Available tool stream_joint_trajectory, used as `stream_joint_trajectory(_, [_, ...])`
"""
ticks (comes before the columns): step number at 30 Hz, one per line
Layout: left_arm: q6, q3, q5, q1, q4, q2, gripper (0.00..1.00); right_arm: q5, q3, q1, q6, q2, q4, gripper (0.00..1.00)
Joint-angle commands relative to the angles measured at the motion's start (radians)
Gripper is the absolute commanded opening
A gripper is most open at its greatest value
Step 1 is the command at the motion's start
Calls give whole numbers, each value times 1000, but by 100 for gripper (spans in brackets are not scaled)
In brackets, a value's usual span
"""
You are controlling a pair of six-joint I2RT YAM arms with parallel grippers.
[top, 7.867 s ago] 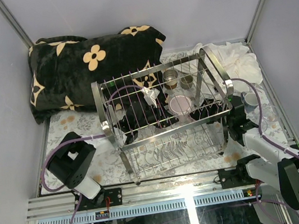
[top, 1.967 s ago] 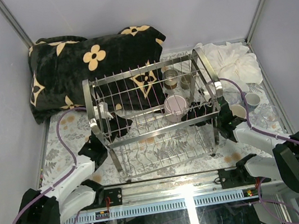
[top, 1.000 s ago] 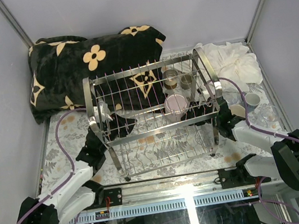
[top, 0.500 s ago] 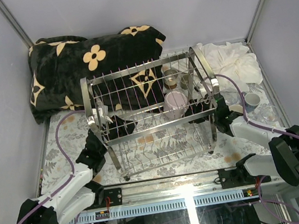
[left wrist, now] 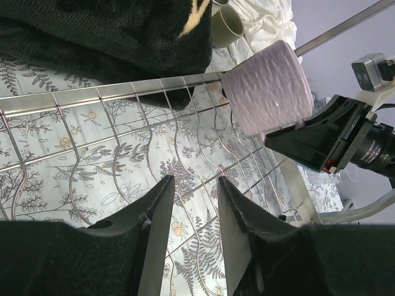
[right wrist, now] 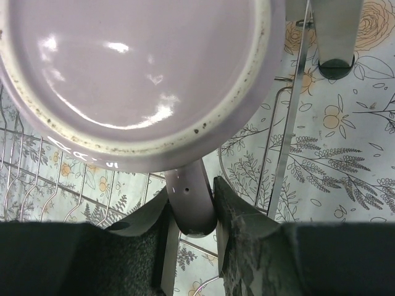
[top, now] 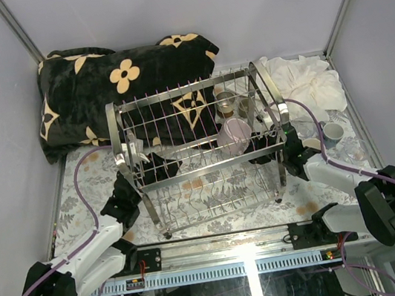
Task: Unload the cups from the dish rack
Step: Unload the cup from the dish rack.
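Note:
The chrome wire dish rack (top: pixel 185 166) stands mid-table. A pink-mauve mug (top: pixel 235 136) sits tilted in its upper tier at the right. In the right wrist view its underside (right wrist: pixel 142 80) fills the top, and my right gripper (right wrist: pixel 190 213) is shut on its handle (right wrist: pixel 188 197). In the top view that gripper (top: pixel 278 147) is at the rack's right end. My left gripper (left wrist: pixel 196 180) is open at the rack's left end (top: pixel 129 183), with rack wires showing between its fingers (left wrist: pixel 157 209). The left wrist view shows the mug (left wrist: pixel 268 86) from the side. Two beige cups (top: pixel 226 100) stand behind the rack, at the right.
A black cushion with tan flowers (top: pixel 119 81) lies behind the rack. A white cloth (top: pixel 307 82) is at the back right. Two cups (top: pixel 334 130) stand on the table right of the rack, near the right arm. The tablecloth has a leaf print (top: pixel 81 174).
Over the last seconds both arms came to the rack's ends and the rack shifted a little. In the last half second the pink mug tilted and moved slightly right in the right gripper.

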Motion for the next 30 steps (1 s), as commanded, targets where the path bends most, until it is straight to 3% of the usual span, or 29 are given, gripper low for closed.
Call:
stream_joint_trajectory(1, [20,-2,8,-6,73,3,34,-3,-4,9,-1,-35,11,29])
stream_joint_trajectory(9, [17,-3,12,-6,75,9,34,-27,10,9,-3,-17,32,23])
stream_joint_trajectory(15, [17,-2,12,-6,76,10,34,-49,3,9,-2,-6,49,0])
stream_joint_trajectory(30, [16,-5,7,-6,72,6,34,-170,-103,8,49,-147,232,0])
